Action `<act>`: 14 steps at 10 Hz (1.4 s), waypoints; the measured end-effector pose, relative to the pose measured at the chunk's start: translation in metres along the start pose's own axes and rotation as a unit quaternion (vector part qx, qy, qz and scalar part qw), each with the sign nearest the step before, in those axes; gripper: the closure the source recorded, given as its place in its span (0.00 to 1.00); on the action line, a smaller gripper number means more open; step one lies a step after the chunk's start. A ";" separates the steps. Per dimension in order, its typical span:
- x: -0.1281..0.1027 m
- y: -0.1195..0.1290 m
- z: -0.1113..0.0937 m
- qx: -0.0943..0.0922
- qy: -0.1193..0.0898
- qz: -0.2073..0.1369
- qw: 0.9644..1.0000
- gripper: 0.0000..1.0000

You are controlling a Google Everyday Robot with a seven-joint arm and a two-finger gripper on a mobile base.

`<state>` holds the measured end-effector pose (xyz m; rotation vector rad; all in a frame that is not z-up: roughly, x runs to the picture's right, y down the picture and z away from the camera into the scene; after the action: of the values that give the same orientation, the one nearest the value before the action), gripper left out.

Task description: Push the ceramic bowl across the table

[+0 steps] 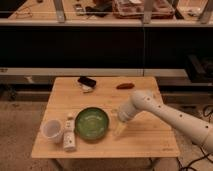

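Presently, contents of the room, listed from the tool end outward.

Item: the gripper point(119, 131), pale, at the end of the white jointed arm point(165, 116) that reaches in from the right. It points down at the table point(145, 140), a rectangular light wooden top with plank grain. Whether it is released or clenched I cannot tell. It holds nothing that I can see.

Item: the ceramic bowl point(92, 123), round, shallow, glossy green with a darker rim. It stands just beside the gripper, to its left as I face it; touching or a hair apart cannot be told. It sits upright, mouth up. Being round, it has no long axis and no facing direction.

Item: a small white bottle point(69, 137), standing just beyond the bowl's far side from the gripper.

Item: a translucent white plastic cup point(52, 130), farther out along that line, near the table edge.

Item: a small dark flat object point(86, 82) and a reddish-brown oblong object point(124, 86), well behind the gripper, toward the dark shelf unit point(100, 45).

Risks, as judged: a push away from the gripper would likely drive the bowl into the bottle and cup, perhaps off the edge. A low, off-centre contact might let the glossy rim slip past.
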<state>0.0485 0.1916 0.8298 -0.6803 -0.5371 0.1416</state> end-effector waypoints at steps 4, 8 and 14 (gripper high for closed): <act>-0.038 -0.005 0.024 0.005 -0.003 0.007 1.000 0.20; -0.092 -0.014 0.039 0.007 -0.020 0.018 1.000 0.20; -0.155 -0.033 0.053 0.012 -0.053 0.034 0.998 0.20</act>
<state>-0.1133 0.1496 0.8190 -0.6702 -0.6138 0.2478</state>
